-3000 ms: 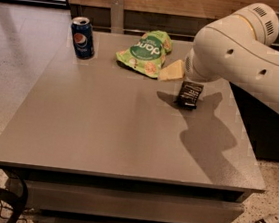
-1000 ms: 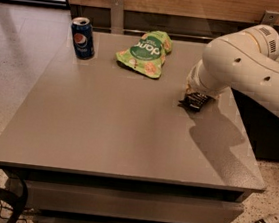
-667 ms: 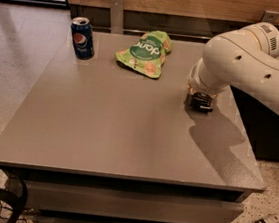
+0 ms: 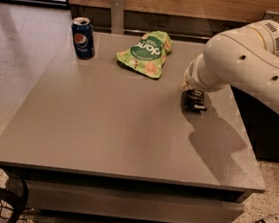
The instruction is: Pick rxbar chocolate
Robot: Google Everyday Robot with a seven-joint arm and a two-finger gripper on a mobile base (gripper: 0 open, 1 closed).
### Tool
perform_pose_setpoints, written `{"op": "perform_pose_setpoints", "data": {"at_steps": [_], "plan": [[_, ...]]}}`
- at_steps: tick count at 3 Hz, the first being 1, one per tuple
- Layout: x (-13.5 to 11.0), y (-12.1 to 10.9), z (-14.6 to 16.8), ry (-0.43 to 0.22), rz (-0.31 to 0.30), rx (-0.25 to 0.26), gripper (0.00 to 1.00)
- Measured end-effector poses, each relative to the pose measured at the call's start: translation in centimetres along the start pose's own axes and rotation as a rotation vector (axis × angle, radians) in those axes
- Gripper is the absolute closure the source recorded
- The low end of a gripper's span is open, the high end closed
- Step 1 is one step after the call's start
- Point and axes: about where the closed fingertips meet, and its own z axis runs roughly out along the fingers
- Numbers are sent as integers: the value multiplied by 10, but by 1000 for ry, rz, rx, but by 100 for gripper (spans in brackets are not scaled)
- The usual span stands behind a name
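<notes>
One hand (image 4: 193, 100) is down on the counter (image 4: 102, 129) at 3 o'clock — open or closed, cannot tell. Pepsi can (image 4: 82, 37) at 11, green bag (image 4: 146, 54) at 12.

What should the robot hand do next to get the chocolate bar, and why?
Probably rise a little. The gripper sits low on the table, right of the green bag; the chocolate bar can be seen beneath it, so a small lift would show whether it's held.
</notes>
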Motion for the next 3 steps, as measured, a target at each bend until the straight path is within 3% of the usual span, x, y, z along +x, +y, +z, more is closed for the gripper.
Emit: {"op": "perform_pose_setpoints", "data": {"at_steps": [1, 2, 3], "plan": [[-22, 11, -47, -118, -96, -32, 100], [-56, 28, -100, -258, -189, -108, 100], [-73, 45, -125, -323, -229, -197, 100]]}}
